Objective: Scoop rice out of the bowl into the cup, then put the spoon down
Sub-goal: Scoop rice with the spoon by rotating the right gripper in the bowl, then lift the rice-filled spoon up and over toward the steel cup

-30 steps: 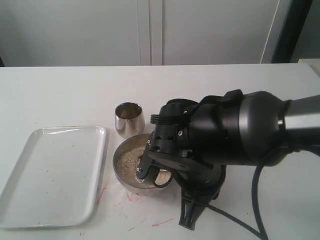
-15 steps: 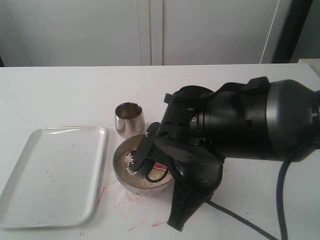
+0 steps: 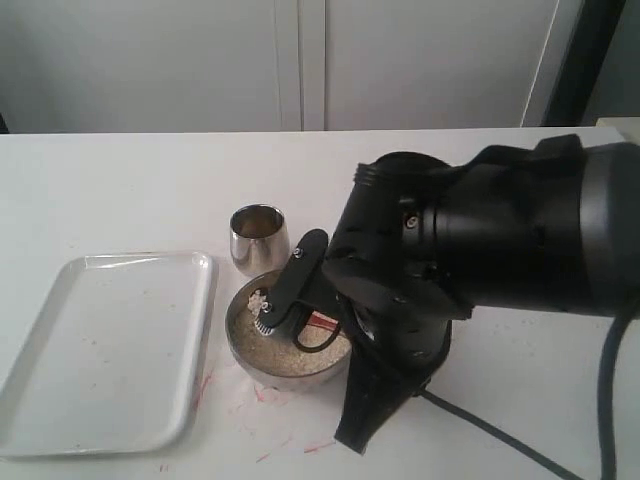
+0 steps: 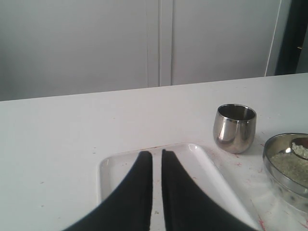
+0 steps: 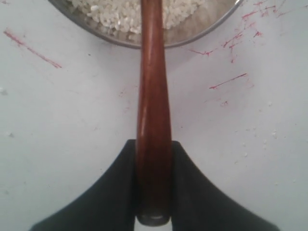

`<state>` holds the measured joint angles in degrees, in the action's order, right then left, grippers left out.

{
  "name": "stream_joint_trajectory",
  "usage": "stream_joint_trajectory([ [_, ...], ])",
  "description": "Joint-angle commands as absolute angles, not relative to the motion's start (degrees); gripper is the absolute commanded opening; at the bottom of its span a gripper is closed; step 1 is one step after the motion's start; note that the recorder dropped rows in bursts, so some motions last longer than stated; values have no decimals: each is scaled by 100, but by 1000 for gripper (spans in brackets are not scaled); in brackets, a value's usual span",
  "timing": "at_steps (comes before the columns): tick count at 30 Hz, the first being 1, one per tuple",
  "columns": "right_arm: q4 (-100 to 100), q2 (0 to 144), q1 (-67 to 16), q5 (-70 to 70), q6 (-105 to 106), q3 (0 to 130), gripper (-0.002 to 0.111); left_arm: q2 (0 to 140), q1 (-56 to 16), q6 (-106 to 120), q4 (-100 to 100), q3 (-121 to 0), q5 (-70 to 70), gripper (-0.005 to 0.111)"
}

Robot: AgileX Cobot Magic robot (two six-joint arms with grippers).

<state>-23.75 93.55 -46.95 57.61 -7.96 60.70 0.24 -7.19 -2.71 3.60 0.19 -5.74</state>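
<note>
Right gripper (image 5: 153,144) clamps the spoon (image 5: 153,72) by its handle end, arm bent low, wrist angled down. The handle runs ahead of the fingers across the rim of the bowl (image 3: 250,365), over the rice (image 5: 115,12). Left gripper (image 4: 154,154), fingers nearly together and empty, hovers short of the tray (image 4: 110,168), with the cup (image 4: 234,127) beyond its tips.

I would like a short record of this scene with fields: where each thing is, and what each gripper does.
right gripper: fingers shut on the spoon handle
spoon: head over the bowl, some rice on it
bowl: holds the rice
cup: upright, beside the bowl
tray: beside the bowl, a few specks on it
left gripper: raised short of the tray, fingers close together, holding nothing
</note>
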Motion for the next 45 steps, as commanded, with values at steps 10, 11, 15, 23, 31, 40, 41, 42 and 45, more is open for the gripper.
stream_joint_trajectory([
  [10, -2178, 9261, -4422, 5522, -957, 6077, 0, 0, -757, -283, 383, 0, -601, 14],
  [11, -2120, 9261, -4381, 5475, -957, 6077, 0, 0, -757, -283, 383, 0, -601, 14],
  [15, -2037, 9261, -4329, 5328, -957, 6077, 0, 0, -757, -283, 383, 0, -601, 14],
  [23, -2140, 9261, -4308, 5122, -986, 6087, 0, 0, -757, -283, 383, 0, -601, 14],
  [31, -2129, 9261, -4023, 5084, -1062, 6362, 0, 0, -757, -283, 383, 0, -601, 14],
  [40, -2142, 9354, -3974, 5146, -1010, 6904, 0, 0, -757, -283, 383, 0, -601, 14],
  [41, -2142, 9390, -3942, 5192, -968, 6980, 0, 0, -757, -283, 383, 0, -601, 14],
  [42, -2142, 9448, -3931, 5236, -968, 7039, 0, 0, -757, -283, 383, 0, -601, 14],
  [45, -2122, 9561, -3808, 5274, -908, 7216, 0, 0, -757, -283, 383, 0, -601, 14],
])
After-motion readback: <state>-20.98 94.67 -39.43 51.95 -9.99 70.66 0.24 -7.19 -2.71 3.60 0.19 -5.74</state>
